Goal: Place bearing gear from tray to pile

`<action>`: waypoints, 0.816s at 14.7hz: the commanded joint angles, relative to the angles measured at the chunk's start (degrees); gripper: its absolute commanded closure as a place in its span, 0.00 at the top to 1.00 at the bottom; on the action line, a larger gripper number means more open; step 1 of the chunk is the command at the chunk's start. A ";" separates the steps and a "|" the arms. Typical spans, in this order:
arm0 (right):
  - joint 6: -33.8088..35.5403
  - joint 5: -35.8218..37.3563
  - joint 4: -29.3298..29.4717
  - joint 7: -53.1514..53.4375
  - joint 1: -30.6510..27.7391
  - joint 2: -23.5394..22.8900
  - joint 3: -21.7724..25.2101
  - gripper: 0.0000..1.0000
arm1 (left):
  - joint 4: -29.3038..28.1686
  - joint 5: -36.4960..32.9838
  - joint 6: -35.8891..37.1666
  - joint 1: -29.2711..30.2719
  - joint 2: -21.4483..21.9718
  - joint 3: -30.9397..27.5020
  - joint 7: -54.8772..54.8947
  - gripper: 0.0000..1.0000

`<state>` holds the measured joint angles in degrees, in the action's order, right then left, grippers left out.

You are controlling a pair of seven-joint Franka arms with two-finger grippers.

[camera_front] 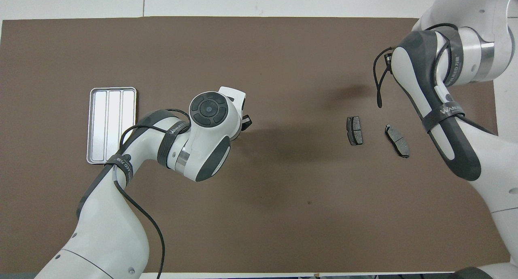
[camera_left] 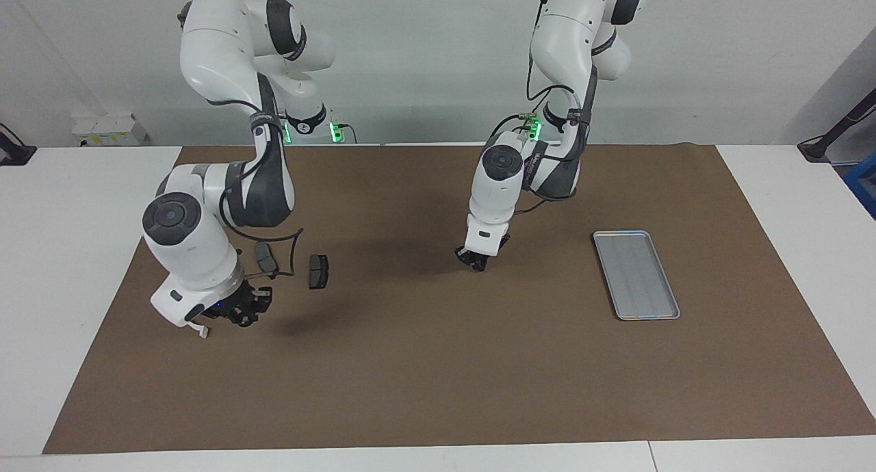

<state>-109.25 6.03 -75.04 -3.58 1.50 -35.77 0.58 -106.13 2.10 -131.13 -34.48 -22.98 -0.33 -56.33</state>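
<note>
At the right arm's end of the brown mat [camera_left: 438, 376] lies the pile: 2 dark grey brake pads and a white curved plastic half-ring bracket [camera_left: 203, 332]. Only 1 tip of the bracket shows, because the right arm covers most of it. The right gripper [camera_left: 245, 316] hangs low over the mat, just beside that tip. It is dark and tucked under its own wrist, so I cannot tell if it is holding anything.

The shallow silver metal tray [camera_left: 636, 275] with ribs sits well apart, at the left arm's end of the mat. Its long side runs from nearer the robots to farther from them. Nothing lies in it. No bearing gear can be seen on the mat either, so my guess is that the gear is in the right gripper, hidden from both views.

The right arm is the 1 at the pile, so the drop is its job. The first pad [camera_left: 264, 256] and the second pad [camera_left: 318, 271] lie nearer to the robots than the bracket tip, side by side with a gap between them. A black cable loop hangs in front of the first pad. Bare mat spreads toward the middle of the table, so there is room to set a small part down without bumping the pads. The bracket is the closest thing to knock.

The left gripper [camera_left: 477, 260] waits low over the middle of the mat, closed on something, well apart from the tray and the pile.
</note>
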 commanded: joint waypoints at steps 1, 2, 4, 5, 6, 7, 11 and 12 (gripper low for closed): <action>-4.38 1.18 -1.25 -0.11 -1.15 -1.67 -0.93 0.00 | -1.54 -0.61 -1.85 -0.42 0.56 -0.55 -0.80 0.13; -5.26 1.27 -1.25 -0.20 -1.15 -2.19 -0.93 0.00 | -1.28 -0.61 -1.50 -0.42 0.56 -0.63 -0.80 0.60; -7.89 1.27 -1.25 -0.11 -1.06 -3.77 -0.93 0.00 | -0.75 -0.70 0.51 -0.42 0.74 -0.98 -0.71 1.00; -8.95 1.27 -1.25 0.07 -0.89 -4.48 -0.93 0.00 | -0.05 -0.70 2.35 0.19 1.17 -1.07 -0.71 1.00; -9.83 1.27 -1.69 0.33 -0.62 -4.75 -0.93 0.00 | -0.05 -0.70 4.63 1.07 3.01 -1.25 -0.10 1.00; -10.80 1.18 -2.30 0.33 -0.53 -4.75 -0.93 0.00 | -0.66 -0.87 7.09 3.34 6.51 -1.68 0.86 1.00; -14.66 0.83 -5.64 1.56 -0.18 -4.84 -0.93 0.00 | -1.19 -0.96 21.66 14.76 17.76 -1.69 19.55 1.00; -14.76 0.83 -5.82 1.74 -0.18 -4.84 -0.93 0.00 | -1.10 -0.96 25.10 16.88 19.97 -1.69 22.81 1.00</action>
<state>-122.10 6.24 -78.76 -3.32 1.34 -41.24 -0.01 -105.10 1.57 -111.83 -21.58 -9.00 -2.57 -39.90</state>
